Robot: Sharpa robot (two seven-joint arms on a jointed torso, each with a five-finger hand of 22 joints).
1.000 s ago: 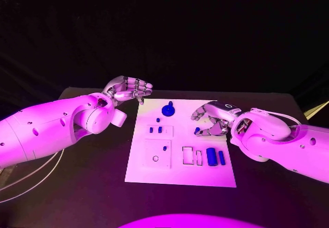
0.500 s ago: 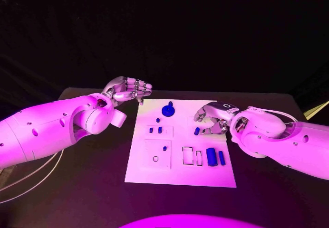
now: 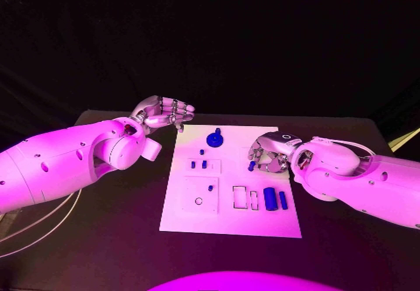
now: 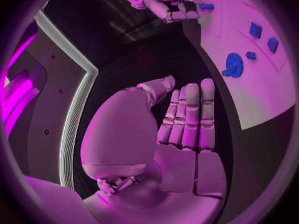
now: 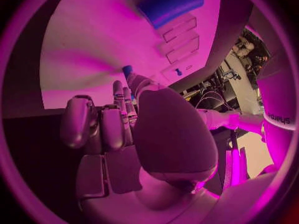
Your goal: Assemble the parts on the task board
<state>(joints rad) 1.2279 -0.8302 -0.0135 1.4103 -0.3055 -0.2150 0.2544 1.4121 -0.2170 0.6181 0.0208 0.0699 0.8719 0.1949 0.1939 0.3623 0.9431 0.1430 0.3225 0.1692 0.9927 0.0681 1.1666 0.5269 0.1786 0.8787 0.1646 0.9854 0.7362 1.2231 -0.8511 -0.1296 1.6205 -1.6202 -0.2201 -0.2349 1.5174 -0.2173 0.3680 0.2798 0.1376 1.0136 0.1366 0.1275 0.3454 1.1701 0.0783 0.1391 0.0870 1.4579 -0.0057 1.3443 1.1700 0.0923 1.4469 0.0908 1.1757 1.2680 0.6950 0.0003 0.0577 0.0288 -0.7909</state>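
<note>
The white task board [image 3: 229, 215] lies in the middle of the black table. My right hand [image 3: 271, 151] hovers over the board's right side and pinches a small blue peg [image 3: 252, 165], also seen as the peg [image 4: 206, 6] and peg tip [image 5: 127, 69]. A blue gear [image 3: 214, 140] stands at the board's far end. Two small blue parts [image 3: 198, 164] sit left of the peg. A blue cylinder [image 3: 269, 199] and a slim blue part [image 3: 283, 200] lie nearer me. My left hand [image 3: 162, 113] is curled, holding nothing, off the board's far left corner.
Rectangular recesses [image 3: 239, 198] and a small hole [image 3: 198, 202] mark the near half of the board. Bare black table [image 3: 114, 230] surrounds the board on all sides. My left forearm [image 3: 70, 160] lies along the table's left side.
My right hand has shifted slightly toward the board's middle with the peg still pinched, and its forearm has swung in. The left hand has not moved.
</note>
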